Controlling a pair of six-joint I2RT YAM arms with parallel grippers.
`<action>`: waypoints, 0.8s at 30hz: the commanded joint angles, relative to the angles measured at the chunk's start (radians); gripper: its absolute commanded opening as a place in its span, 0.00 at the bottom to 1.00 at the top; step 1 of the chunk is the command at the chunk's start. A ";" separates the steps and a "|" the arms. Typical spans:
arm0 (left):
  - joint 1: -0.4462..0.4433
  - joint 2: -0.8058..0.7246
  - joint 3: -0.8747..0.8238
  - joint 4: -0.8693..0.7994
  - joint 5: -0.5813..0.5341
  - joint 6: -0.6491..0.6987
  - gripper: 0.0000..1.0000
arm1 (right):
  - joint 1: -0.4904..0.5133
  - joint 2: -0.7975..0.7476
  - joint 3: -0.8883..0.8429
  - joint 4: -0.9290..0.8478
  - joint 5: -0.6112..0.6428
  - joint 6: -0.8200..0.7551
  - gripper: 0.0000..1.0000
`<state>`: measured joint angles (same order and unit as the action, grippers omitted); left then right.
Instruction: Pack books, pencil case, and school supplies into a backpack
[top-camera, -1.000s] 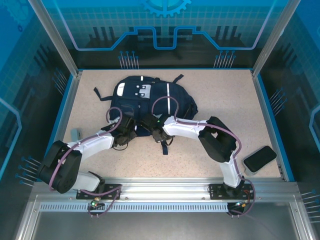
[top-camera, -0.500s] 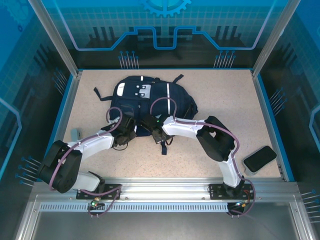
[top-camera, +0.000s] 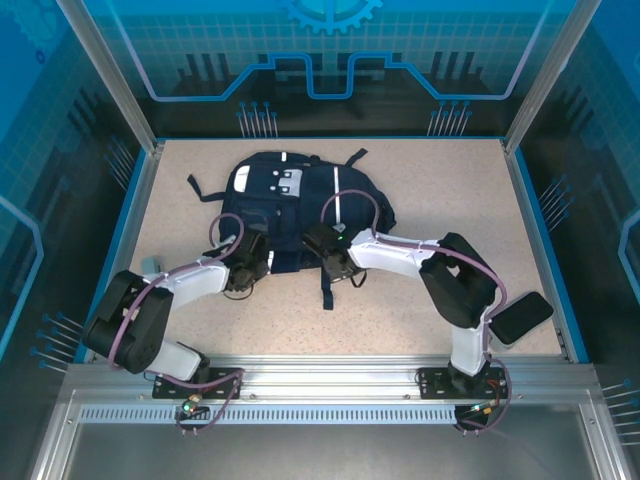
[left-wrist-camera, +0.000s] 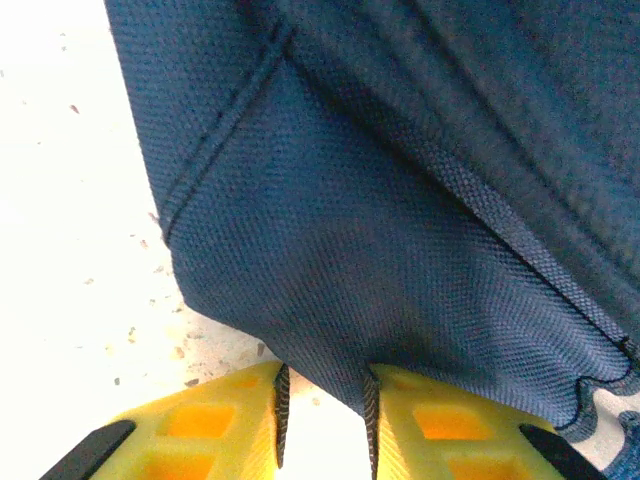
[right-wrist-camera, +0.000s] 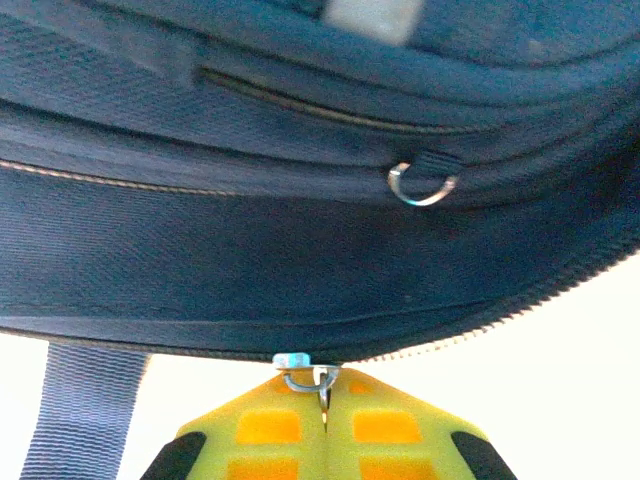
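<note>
**Left arm** (top-camera: 190, 280): base at the near left, elbow folded back toward the left edge. The white forearm reaches far and right, low over the surface (top-camera: 440, 190).

**Left gripper** (left-wrist-camera: 322, 382): yellow fingers (left-wrist-camera: 230, 425) stand a narrow gap apart. The edge of the backpack (left-wrist-camera: 400, 200) lies at their tips; whether they pinch it cannot be told.

**Right arm** (top-camera: 400, 253): base at the near right, dark elbow bent out toward the right, white forearm stretched left.

**Right gripper** (right-wrist-camera: 322, 390): jaws pressed together, clamping a metal zipper pull (right-wrist-camera: 298, 366). The two grippers lie near each other mid-surface, apart.
</note>
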<state>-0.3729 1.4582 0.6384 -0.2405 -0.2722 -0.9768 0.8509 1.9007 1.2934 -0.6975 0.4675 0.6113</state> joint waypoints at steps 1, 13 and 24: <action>0.035 0.014 -0.006 -0.012 -0.029 0.030 0.28 | -0.045 -0.045 -0.041 -0.034 0.049 -0.021 0.02; 0.057 -0.069 0.007 -0.027 0.038 0.083 0.36 | -0.162 -0.126 -0.060 0.018 -0.098 -0.172 0.00; 0.104 -0.371 -0.008 -0.175 0.056 0.039 0.71 | -0.058 -0.056 0.103 0.183 -0.575 -0.223 0.00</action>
<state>-0.2840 1.1786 0.6384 -0.3408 -0.2390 -0.9169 0.7521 1.8004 1.2911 -0.6178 0.0956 0.4122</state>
